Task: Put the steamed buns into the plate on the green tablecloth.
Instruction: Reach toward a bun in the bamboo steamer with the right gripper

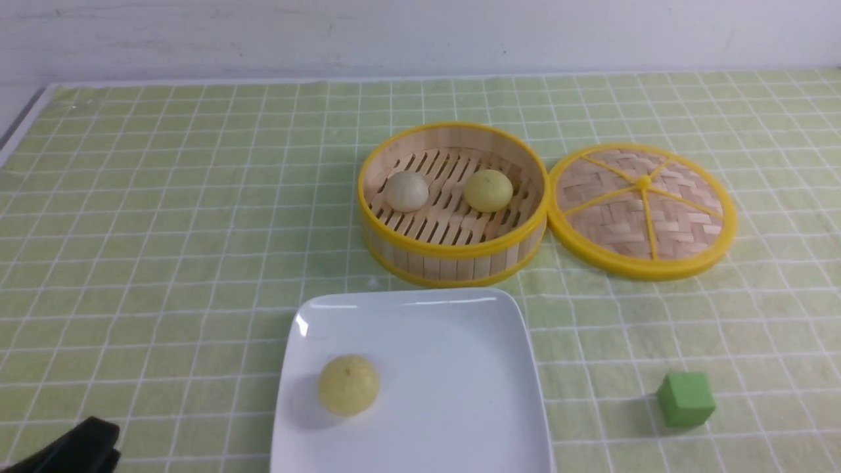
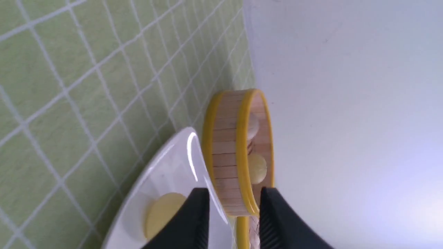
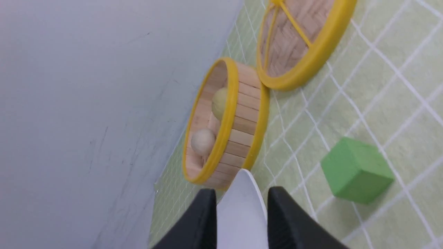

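Steamed buns (image 1: 488, 190) lie in two places. One pale yellow bun (image 1: 349, 385) sits on the plate (image 1: 460, 368), in its left half and clear of the rim; the off-white bun (image 1: 406, 191) and the second yellow bun (image 1: 488, 190) rest side by side, not touching, on the slatted floor of the bamboo steamer (image 1: 453, 263); the steamer stands uncovered just behind the plate's far edge, with the off-white bun on the left. The plate is white and square with rounded corners; it lies flat on the green tablecloth (image 1: 164, 230) that covers the tabletop; its near edge runs out of the front view. The woven lid (image 1: 640, 210) lies flat beyond the plate's far right corner, its yellow rim touching or almost touching the steamer; a green cube (image 1: 686, 399) stands to the right of the plate, well apart from it.

The left end effector (image 2: 234, 190) is off the plate's near left corner; its two black fingers (image 2: 193, 214) stand parted with nothing between them. The right end effector (image 3: 241, 189) does not show in the front view; its wrist camera shows its fingers likewise parted and empty; a corner of the plate is in sight through the gap, farther off and not gripped.
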